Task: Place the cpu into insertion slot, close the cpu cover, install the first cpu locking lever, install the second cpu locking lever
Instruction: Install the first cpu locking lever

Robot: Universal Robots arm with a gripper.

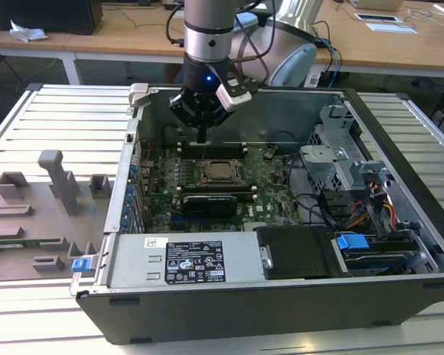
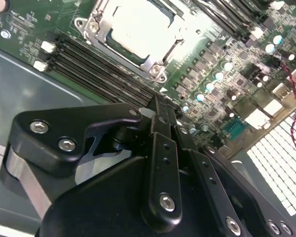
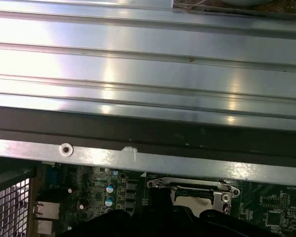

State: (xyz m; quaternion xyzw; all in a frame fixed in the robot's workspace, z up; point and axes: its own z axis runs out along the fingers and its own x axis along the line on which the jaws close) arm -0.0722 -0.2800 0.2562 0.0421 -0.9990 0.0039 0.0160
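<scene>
The cpu lies in the insertion slot on the green board inside the open computer case. Its silvery-beige top shows through the cut-out of the cpu cover, which lies flat over it. A thin metal bar runs along one edge of the socket. My gripper hangs just above the board beside the socket, over the memory slots. Its fingers are pressed together and hold nothing. The fingertips end a short way from the socket's corner.
A long black card sits on the near side of the socket. The power supply, a black drive and the metal drive cage crowd the case. The case wall stands close behind the gripper. Grey fixtures stand on the table at the exterior view's left.
</scene>
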